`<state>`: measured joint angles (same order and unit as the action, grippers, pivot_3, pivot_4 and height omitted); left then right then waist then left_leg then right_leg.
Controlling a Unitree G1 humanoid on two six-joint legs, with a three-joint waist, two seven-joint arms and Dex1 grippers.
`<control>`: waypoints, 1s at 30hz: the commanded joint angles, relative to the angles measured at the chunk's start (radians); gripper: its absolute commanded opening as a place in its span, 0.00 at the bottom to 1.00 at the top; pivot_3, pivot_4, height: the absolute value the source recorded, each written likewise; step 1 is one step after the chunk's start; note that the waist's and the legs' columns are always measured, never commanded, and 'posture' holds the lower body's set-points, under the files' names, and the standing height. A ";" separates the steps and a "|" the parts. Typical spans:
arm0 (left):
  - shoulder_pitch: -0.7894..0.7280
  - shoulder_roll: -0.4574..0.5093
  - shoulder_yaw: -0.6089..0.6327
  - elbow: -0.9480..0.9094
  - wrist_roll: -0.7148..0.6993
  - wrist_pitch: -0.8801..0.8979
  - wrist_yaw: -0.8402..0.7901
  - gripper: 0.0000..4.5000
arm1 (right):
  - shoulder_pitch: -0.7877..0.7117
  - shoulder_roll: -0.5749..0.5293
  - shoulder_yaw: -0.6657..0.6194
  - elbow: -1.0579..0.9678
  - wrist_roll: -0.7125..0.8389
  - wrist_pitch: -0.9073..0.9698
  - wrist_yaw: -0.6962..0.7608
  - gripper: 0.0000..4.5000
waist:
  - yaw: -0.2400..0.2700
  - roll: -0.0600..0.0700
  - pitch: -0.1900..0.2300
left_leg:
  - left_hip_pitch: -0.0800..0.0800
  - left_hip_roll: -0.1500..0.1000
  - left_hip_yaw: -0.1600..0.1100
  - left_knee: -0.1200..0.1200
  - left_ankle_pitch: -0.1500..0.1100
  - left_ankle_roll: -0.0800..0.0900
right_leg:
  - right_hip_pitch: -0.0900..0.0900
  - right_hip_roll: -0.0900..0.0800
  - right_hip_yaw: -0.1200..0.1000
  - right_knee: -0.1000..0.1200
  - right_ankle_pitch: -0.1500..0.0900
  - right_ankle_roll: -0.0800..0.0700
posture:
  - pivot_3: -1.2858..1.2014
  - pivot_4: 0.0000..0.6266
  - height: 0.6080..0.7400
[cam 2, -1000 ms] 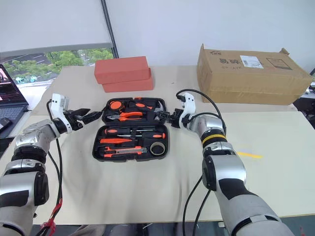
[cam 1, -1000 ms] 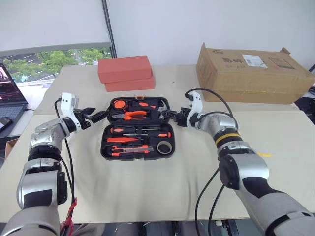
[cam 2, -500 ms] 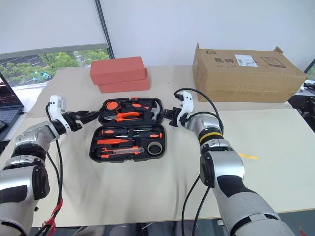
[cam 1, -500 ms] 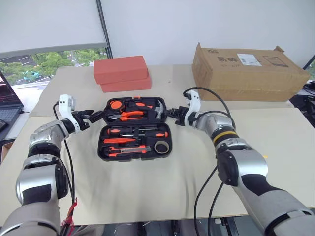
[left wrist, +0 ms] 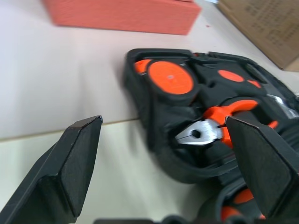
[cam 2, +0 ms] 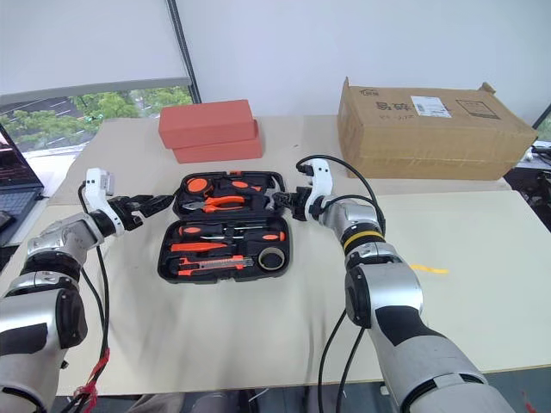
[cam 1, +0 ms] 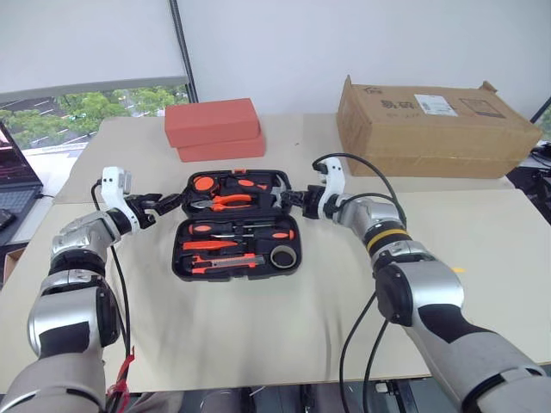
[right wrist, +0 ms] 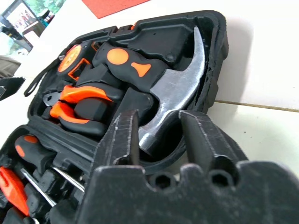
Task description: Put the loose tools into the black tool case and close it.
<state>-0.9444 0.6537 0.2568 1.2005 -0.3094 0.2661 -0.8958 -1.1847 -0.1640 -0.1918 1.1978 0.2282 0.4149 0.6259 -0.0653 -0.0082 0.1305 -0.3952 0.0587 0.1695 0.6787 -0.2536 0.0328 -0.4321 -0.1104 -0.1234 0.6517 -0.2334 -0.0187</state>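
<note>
Room: white wall (cam 1: 344, 34) at the far side, window (cam 1: 86, 107) far left.
Table (cam 1: 258, 327): pale, with a cardboard box (cam 1: 435, 116) far right and red boxes (cam 1: 219, 129) far centre.
Tool case (cam 1: 237, 224): lies open mid-table, screwdrivers (cam 1: 241, 232), knife (cam 1: 225, 261) and tape roll (cam 1: 282, 255) seated in its near half.
Left gripper (cam 1: 170, 203): spread wide, empty, beside the case's left edge.
Right gripper (cam 1: 288, 200): partly parted at the case's right edge, holding nothing.

one black tool case (cam 1: 237, 224), two red boxes (cam 1: 216, 127), one cardboard box (cam 1: 435, 117), two grippers (cam 1: 166, 204).
</note>
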 commanded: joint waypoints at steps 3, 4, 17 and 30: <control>-0.075 -0.015 0.005 0.054 0.045 0.013 0.122 1.00 | -0.005 -0.026 0.001 -0.024 -0.017 -0.041 0.004 0.38 | 0.002 0.000 0.000 | 0.000 0.000 0.000 0.000 0.000 0.000 | 0.000 0.000 0.000 0.000 0.000 0.000 | 0.52 0.24 0.78; -0.079 -0.019 0.006 0.058 0.050 0.012 0.127 1.00 | -0.004 -0.027 0.001 -0.025 -0.018 -0.043 0.005 0.38 | 0.001 0.000 0.000 | 0.000 0.000 0.000 0.000 0.000 0.000 | 0.000 0.000 0.000 0.000 0.000 0.000 | 0.52 0.24 0.78; -0.133 -0.072 0.003 0.099 0.095 0.025 0.200 0.10 | 0.014 -0.040 -0.002 -0.045 -0.011 -0.054 0.003 0.38 | -0.003 0.000 0.000 | 0.000 -0.001 0.000 -0.001 0.000 0.000 | -0.001 -0.001 0.000 0.000 0.000 0.000 | 0.52 0.24 0.78; -0.130 -0.095 0.012 0.100 0.117 0.041 0.196 0.03 | 0.024 -0.040 -0.007 -0.049 -0.005 -0.044 -0.004 0.38 | -0.002 0.000 0.000 | 0.000 -0.002 0.000 -0.001 0.000 0.000 | -0.001 -0.001 0.000 0.000 0.000 0.000 | 0.52 0.24 0.78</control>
<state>-1.0556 0.5594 0.2610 1.3147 -0.1943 0.3036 -0.6732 -1.1572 -0.1965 -0.1867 1.1883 0.2147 0.3806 0.6264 -0.0670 -0.0083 0.1305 -0.3954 0.0570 0.1695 0.6782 -0.2535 0.0328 -0.4327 -0.1112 -0.1236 0.6518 -0.2334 -0.0186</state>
